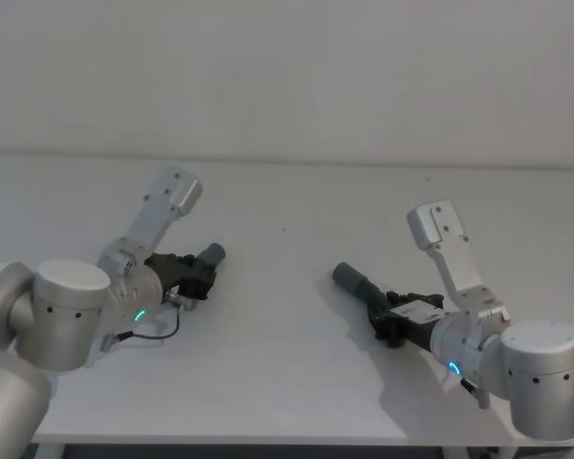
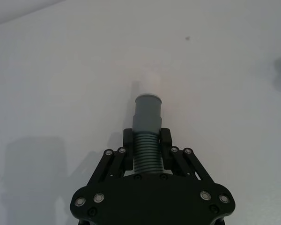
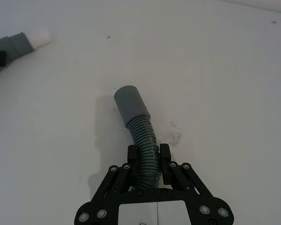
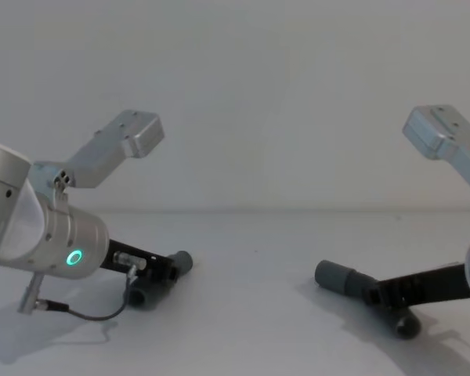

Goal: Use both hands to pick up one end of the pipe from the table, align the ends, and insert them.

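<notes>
Left arm [image 1: 72,306]: is reaching in from the left edge, low over the table, with its ring light glowing.
Left gripper [image 2: 147,138]: is clamping its two black fingers narrowly on the ribbed middle of the left hose piece [image 2: 146,154], one finger pressing each side.
Left cuff end [image 2: 147,112]: is sticking out past the fingertips and pointing toward the middle of the table. A pale tip [image 3: 40,36], narrower than the grey cuff, is showing beyond it.
Left piece's other end: is hanging below the gripper in the chest view. Whether it is touching the surface cannot be told.
Table [image 1: 287,382]: is lying white and flat between the two pieces, which are sitting well apart.
Right cuff end [image 3: 129,105]: is pointing toward the left piece and tilting up, casting a shadow on the surface beneath it.
Right hose piece [image 3: 143,131]: is curving from the cuff back into the fingers.
Right gripper [image 3: 149,152]: is holding the ribbed middle of that piece, its fingers drawn in narrow against both sides.
Right arm [image 1: 545,368]: is coming in from the right edge, low over the table.
</notes>
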